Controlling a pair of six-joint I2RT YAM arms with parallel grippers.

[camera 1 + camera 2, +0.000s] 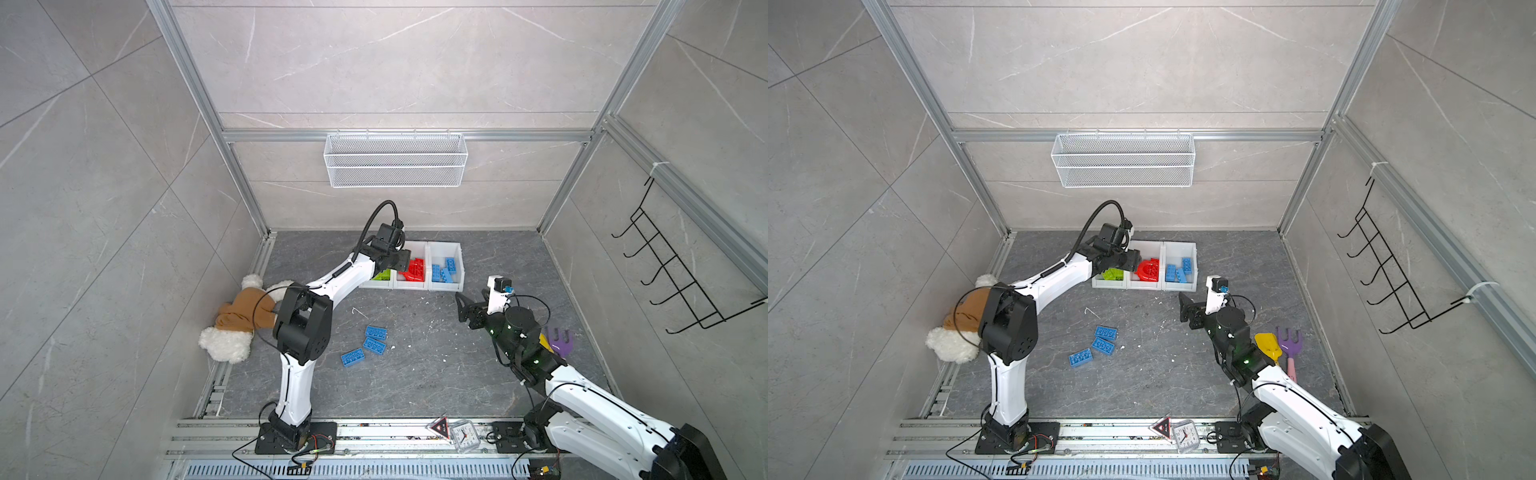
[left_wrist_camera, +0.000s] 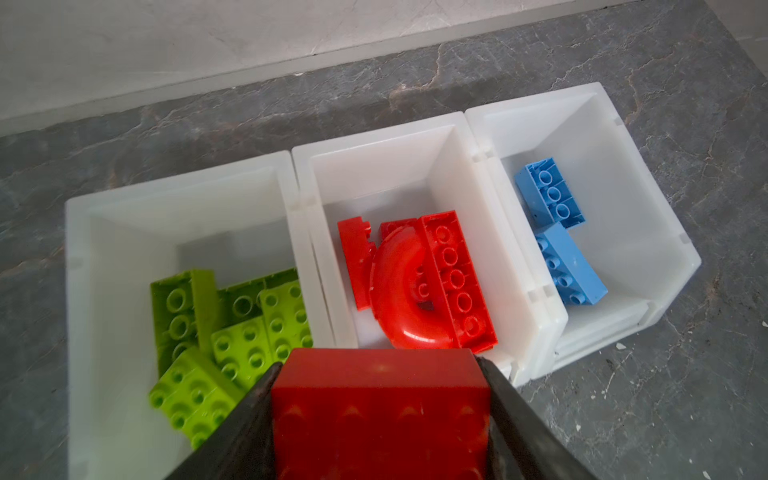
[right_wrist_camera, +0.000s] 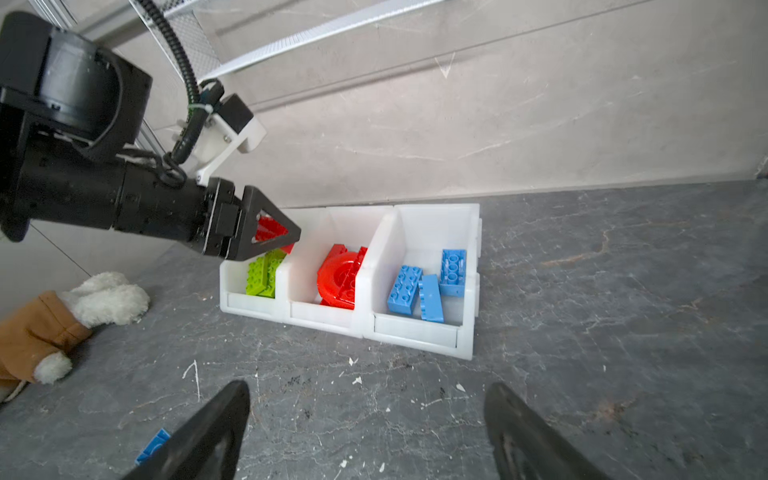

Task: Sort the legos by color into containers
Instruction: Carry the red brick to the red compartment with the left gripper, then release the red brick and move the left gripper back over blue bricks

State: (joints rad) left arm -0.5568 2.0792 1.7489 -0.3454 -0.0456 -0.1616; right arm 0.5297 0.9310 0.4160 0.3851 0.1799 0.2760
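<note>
Three joined white containers stand at the back of the floor. The left one holds lime green legos. The middle one holds red ones, among them a red arch. The right one holds blue ones. My left gripper is shut on a red brick, raised above the wall between the green and red bins. Three blue bricks lie loose on the floor in front. My right gripper hangs open and empty, near the blue bin's front.
A stuffed bear lies at the left wall behind the left arm. A yellow shovel and purple rake lie beside the right arm. A wire basket hangs on the back wall, a black hook rack on the right wall. A small clock sits on the front rail.
</note>
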